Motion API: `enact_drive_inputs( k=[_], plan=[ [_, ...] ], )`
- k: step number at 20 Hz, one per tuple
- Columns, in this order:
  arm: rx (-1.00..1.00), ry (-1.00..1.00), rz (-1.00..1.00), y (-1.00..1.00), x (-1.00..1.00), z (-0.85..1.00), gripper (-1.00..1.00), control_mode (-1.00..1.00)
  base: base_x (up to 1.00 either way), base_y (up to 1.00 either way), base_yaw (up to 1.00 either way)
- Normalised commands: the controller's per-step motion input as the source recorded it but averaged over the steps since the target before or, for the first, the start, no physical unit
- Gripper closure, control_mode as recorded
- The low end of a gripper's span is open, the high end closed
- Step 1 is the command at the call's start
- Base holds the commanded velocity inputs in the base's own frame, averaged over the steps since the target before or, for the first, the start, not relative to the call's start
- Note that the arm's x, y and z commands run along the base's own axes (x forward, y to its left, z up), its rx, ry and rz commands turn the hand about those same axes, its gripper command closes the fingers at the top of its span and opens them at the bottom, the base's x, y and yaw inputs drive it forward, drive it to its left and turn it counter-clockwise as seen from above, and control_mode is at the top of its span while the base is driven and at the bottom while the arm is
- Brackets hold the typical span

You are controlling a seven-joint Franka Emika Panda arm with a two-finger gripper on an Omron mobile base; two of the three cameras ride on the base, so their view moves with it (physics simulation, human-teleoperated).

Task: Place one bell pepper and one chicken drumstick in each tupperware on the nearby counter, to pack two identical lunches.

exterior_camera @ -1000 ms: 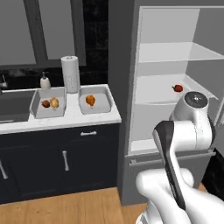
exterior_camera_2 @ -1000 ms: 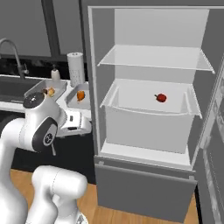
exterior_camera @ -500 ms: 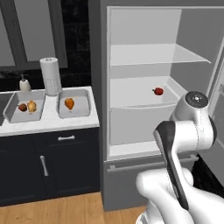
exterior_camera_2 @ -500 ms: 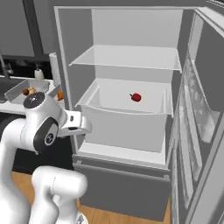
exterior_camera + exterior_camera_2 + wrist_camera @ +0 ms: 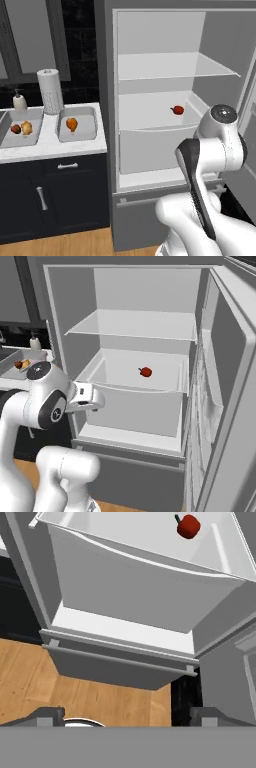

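Closest in, hovering in front of the open fridge (image 5: 72, 311): one gripper (image 5: 128, 718), released, with two dark fingertips (image 5: 47, 717) spread wide apart. And low beyond them, a wooden floor (image 5: 25, 682).

On to the fridge, with one door (image 5: 225, 331) swung wide, one pale shelf (image 5: 140, 323) up high, and one clear-fronted drawer (image 5: 135, 411) below it. In that drawer, lying loose on the bottom, one bell pepper (image 5: 188, 527): deep glossy red, round and plump, with a short green stem poking out to one side.

Now across to the marble-patterned counter (image 5: 50, 145), beside the fridge, over black cabinets (image 5: 75, 200) with silver handles. Counting two grey tupperware, rectangular and shallow, set side by side. In the fridge-side tupperware (image 5: 92, 125), one chicken drumstick (image 5: 72, 124), orange-brown, plump at the top and narrowing downward. In the sink-side tupperware (image 5: 20, 141), two pieces close together: one golden drumstick (image 5: 27, 128) with a paler patch at its lower end, and one dark red-brown roundish item (image 5: 16, 129), too small to name for sure.

Farther back, one white paper towel roll (image 5: 50, 92), upright, and one pale soap bottle (image 5: 19, 101) behind the sink-side tupperware.
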Motion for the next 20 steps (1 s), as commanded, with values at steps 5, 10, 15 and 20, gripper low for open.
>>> enact_drive_inputs(
  k=[5,10,15,20],
  plan=[
    [0.0,-0.05,-0.01,-0.32,0.4,-0.09,-1.0,-1.0,0.0,0.0,0.0],
    [0.0,-0.1,-0.04,-0.25,0.6,-0.15,-1.0,-1.0,0.0,0.0,0.0],
    [0.07,0.0,-0.2,-0.13,0.92,-0.05,-1.0,-1.0,0.0,0.0,0.0],
    [0.23,0.08,-0.22,-0.46,0.68,0.02,-1.0,-1.0,0.0,0.0,0.0]
  ],
)
